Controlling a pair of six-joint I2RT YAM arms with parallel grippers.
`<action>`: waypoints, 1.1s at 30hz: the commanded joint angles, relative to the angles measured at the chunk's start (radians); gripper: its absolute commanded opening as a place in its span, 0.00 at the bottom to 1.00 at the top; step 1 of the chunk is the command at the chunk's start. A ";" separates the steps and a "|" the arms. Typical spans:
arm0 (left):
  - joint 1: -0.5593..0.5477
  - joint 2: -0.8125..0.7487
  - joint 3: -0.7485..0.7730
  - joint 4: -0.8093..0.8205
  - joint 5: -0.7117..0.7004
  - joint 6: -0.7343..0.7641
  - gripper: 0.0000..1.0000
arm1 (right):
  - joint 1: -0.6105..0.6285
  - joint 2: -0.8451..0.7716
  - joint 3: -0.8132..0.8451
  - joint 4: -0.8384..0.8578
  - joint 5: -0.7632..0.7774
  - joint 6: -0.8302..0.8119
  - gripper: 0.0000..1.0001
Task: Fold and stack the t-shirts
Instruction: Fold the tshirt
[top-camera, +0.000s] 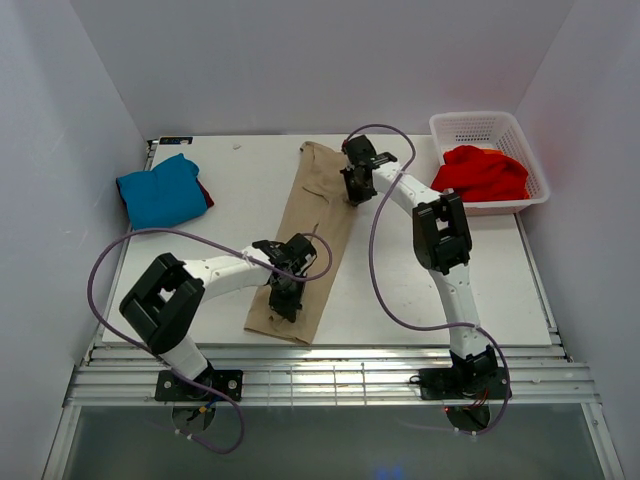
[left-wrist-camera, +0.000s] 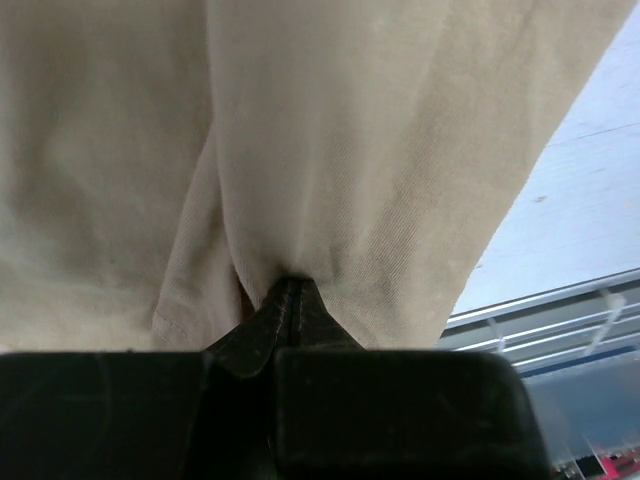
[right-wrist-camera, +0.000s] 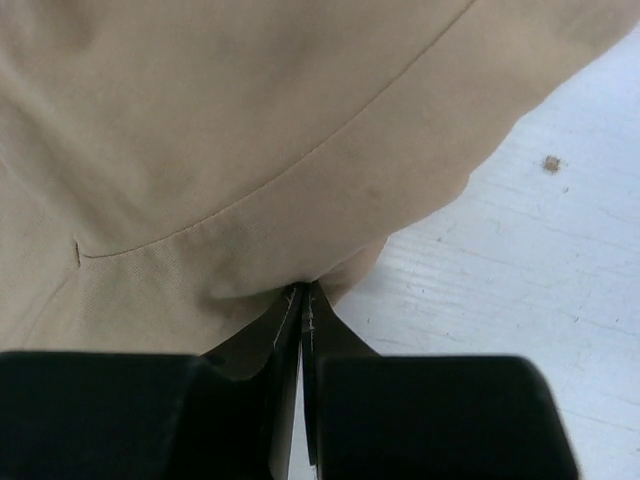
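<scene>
A tan-beige t-shirt (top-camera: 312, 226) lies folded into a long strip, slanting from the table's back middle to its front. My left gripper (top-camera: 285, 296) is shut on its near end (left-wrist-camera: 330, 180), the cloth bunching at the fingertips. My right gripper (top-camera: 354, 190) is shut on its far right edge (right-wrist-camera: 200, 150), pinching a fold. A teal-blue t-shirt (top-camera: 160, 190) sits folded at the left, on top of a dark red one (top-camera: 205, 193) that only peeks out. A bright red t-shirt (top-camera: 481, 172) is heaped in the basket.
The white lattice basket (top-camera: 528, 160) stands at the back right corner. Purple cables loop over the table by both arms. A slatted metal rail (top-camera: 330, 385) runs along the table's near edge, with white walls on three sides.
</scene>
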 joint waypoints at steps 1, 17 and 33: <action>-0.027 0.083 0.044 0.077 0.052 -0.018 0.00 | -0.006 0.063 0.061 0.005 0.040 0.002 0.08; -0.111 0.185 0.280 0.111 0.072 -0.117 0.00 | -0.041 0.111 0.142 0.024 -0.078 0.011 0.08; -0.105 -0.033 0.425 -0.028 -0.347 -0.061 0.34 | 0.020 -0.614 -0.423 0.115 -0.012 -0.092 0.46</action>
